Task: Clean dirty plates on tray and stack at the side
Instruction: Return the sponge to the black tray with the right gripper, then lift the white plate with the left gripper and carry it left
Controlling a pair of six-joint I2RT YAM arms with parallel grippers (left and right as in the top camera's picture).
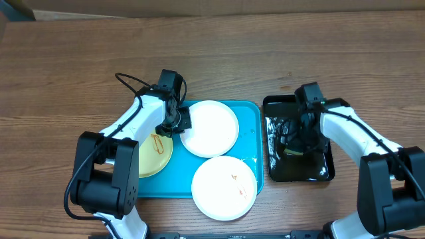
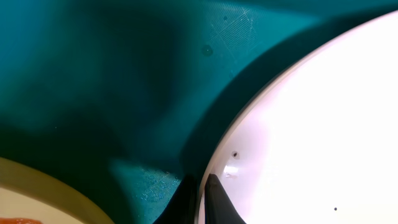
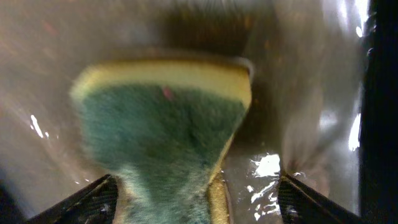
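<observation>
Three plates lie on the turquoise tray (image 1: 251, 116): a pale yellow-green plate (image 1: 154, 156) with an orange smear at the left, a white plate (image 1: 211, 128) at the top, and a white plate (image 1: 224, 188) with small brown smears at the front. My left gripper (image 1: 180, 121) is shut on the left rim of the top white plate (image 2: 311, 124), one finger inside the rim and one outside it (image 2: 200, 200). My right gripper (image 3: 196, 202) stands open in the black tray (image 1: 322, 169), over a green-and-yellow sponge (image 3: 161, 130) that lies between its spread fingers.
The glossy black tray (image 3: 311, 93) is wet and sits just right of the turquoise tray (image 2: 124, 74). The yellow-green plate's edge (image 2: 37, 186) lies close to my left gripper. Bare wooden table (image 1: 219, 60) surrounds both trays.
</observation>
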